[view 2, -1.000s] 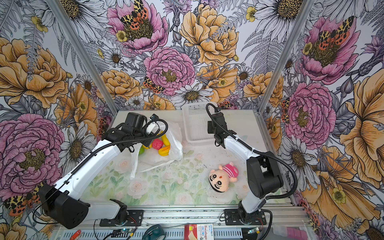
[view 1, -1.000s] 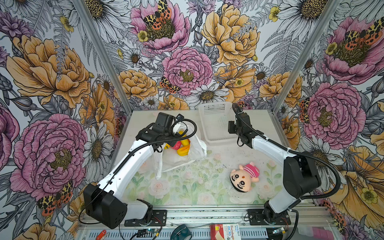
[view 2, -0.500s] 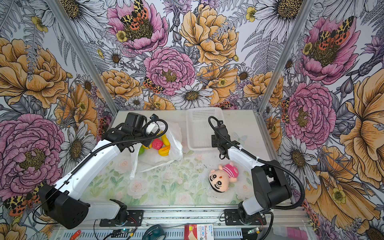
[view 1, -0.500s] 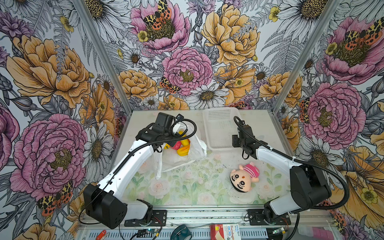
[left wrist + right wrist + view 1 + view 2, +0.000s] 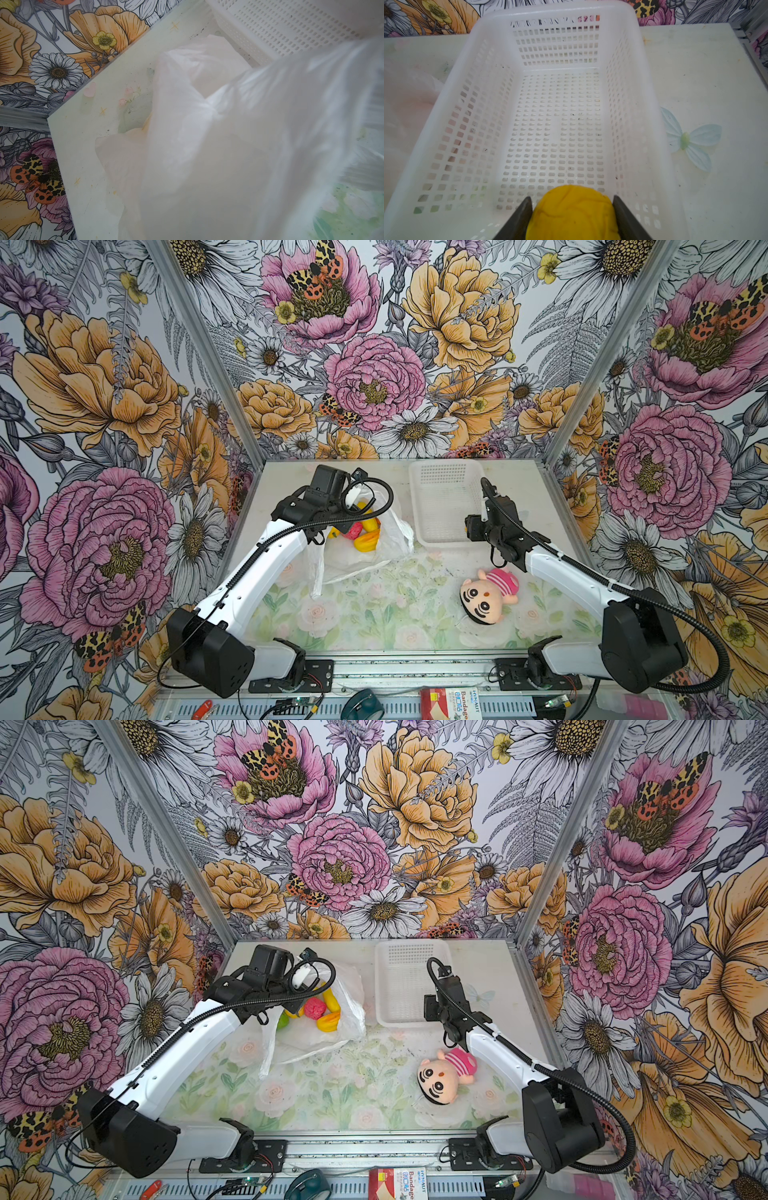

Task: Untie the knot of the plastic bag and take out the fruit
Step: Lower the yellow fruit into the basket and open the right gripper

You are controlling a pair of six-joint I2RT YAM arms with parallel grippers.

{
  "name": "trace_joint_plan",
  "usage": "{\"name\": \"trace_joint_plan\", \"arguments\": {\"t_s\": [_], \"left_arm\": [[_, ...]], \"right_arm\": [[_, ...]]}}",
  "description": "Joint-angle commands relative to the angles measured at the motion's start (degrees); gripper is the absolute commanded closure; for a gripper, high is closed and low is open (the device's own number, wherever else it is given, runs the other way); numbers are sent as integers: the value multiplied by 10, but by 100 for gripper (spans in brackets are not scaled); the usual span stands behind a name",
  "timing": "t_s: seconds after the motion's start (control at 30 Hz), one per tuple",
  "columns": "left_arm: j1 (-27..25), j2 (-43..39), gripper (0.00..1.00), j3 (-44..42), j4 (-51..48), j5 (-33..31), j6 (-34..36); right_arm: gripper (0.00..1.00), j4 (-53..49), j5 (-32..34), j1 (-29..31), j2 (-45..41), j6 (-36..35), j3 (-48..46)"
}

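By basket (image 5: 643,104), right tool (image 5: 572,198) around fruit (image 5: 571,216)

Robotics test cell: three wall panels (image 5: 374,364) printed with oversized peonies and moths meet at bare aluminium posts (image 5: 210,356) around a small tabletop (image 5: 374,614) laid with a pastel flower mat. The left arm (image 5: 257,568) and the right arm (image 5: 573,580), both white and black, are mounted on a metal rail (image 5: 415,664) along the front edge, where loose wires and a small circuit board (image 5: 297,702) lie near a box of bandages (image 5: 451,707). Props on the mat: a plastic bag (image 5: 390,539), a perforated basket (image 5: 419,506), a plush doll (image 5: 486,599).
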Motion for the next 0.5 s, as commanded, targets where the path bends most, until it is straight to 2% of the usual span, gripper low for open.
{"name": "trace_joint_plan", "arguments": {"t_s": [0.0, 0.17, 0.3, 0.4, 0.47], "left_arm": [[0, -6, 100, -3, 14, 0, 5], [1, -5, 100, -4, 13, 0, 5], [1, -5, 100, -4, 13, -1, 6], [0, -4, 100, -4, 13, -2, 6], [1, -5, 100, -5, 13, -3, 6]], "right_arm": [[100, 0, 41, -1, 50, 6, 19], [100, 0, 59, -3, 123, 14, 52], [100, -7, 64, -8, 147, 23, 63], [93, -9, 64, -12, 139, 26, 58], [82, -8, 64, -12, 128, 28, 53]]}}
